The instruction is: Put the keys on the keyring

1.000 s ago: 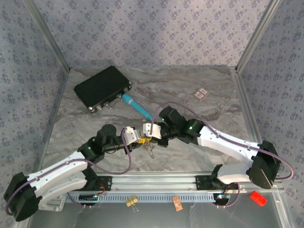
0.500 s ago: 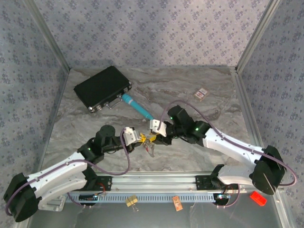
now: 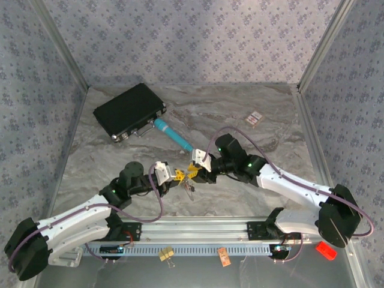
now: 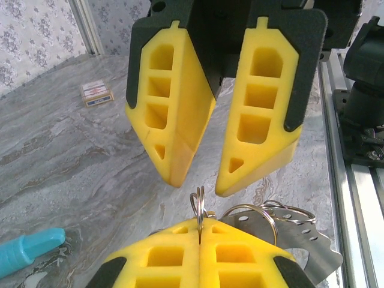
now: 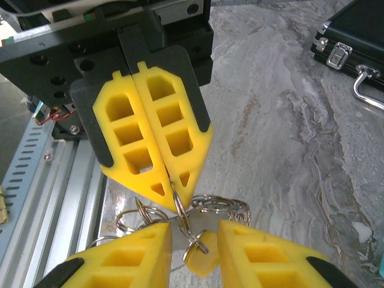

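Keyring [image 4: 198,203], one, above the desk [image 3: 270,138]: thin metal ring pinched edge-on by the fully closed left fingers [image 4: 162,258], apparently to steady it for the right fingers [image 4: 168,120] (parted, clamping nothing), in whose gap sits one yellow-headed key [image 5: 204,257]; at least three wire loops bunched alongside.

Both arms stretched inward, left pincer [image 3: 177,175] fingers pressed together, right pincer [image 3: 194,171] fingers parted, tips nearly meeting
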{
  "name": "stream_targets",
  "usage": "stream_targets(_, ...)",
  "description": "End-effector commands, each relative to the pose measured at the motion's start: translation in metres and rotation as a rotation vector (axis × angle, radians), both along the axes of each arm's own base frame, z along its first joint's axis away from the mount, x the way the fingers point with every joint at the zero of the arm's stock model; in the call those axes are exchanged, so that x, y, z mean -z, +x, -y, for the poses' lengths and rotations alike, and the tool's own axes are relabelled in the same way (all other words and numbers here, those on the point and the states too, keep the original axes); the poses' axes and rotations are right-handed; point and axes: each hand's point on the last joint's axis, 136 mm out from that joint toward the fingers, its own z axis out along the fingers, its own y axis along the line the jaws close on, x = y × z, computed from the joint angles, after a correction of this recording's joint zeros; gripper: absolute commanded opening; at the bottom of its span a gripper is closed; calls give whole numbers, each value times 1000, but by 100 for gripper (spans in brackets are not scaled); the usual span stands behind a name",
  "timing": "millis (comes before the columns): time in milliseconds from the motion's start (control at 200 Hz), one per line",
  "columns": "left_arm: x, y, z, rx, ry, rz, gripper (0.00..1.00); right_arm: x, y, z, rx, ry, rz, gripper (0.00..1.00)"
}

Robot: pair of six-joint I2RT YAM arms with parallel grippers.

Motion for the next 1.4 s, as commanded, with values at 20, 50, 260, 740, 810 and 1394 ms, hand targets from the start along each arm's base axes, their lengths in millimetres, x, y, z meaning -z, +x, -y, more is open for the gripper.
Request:
stream_targets(20, -21, -5, 4, 32, -77, 36, 0, -5, -1, -6, -28, 29, -21, 25)
stream_targets(50, -22, -5, 4, 32, -77, 36, 0, -5, -1, -7, -29, 30, -21, 23)
stream_targets(260, -23, -5, 4, 30, -86, 32, 0, -8, 0, -9, -36, 35, -18, 2)
stream_targets(740, -14, 5, -3, -19, 50, 44, 27, -3, 0, -2, -20, -192, 135, 0)
stream_targets(810, -16, 5, -2, -13, 47, 48, 24, -5, 0, -4, -26, -205, 151, 0)
stream_targets(1394, -14, 1, 2, 22, 56, 53, 0, -18, -12, -16, -71, -168, 167, 0)
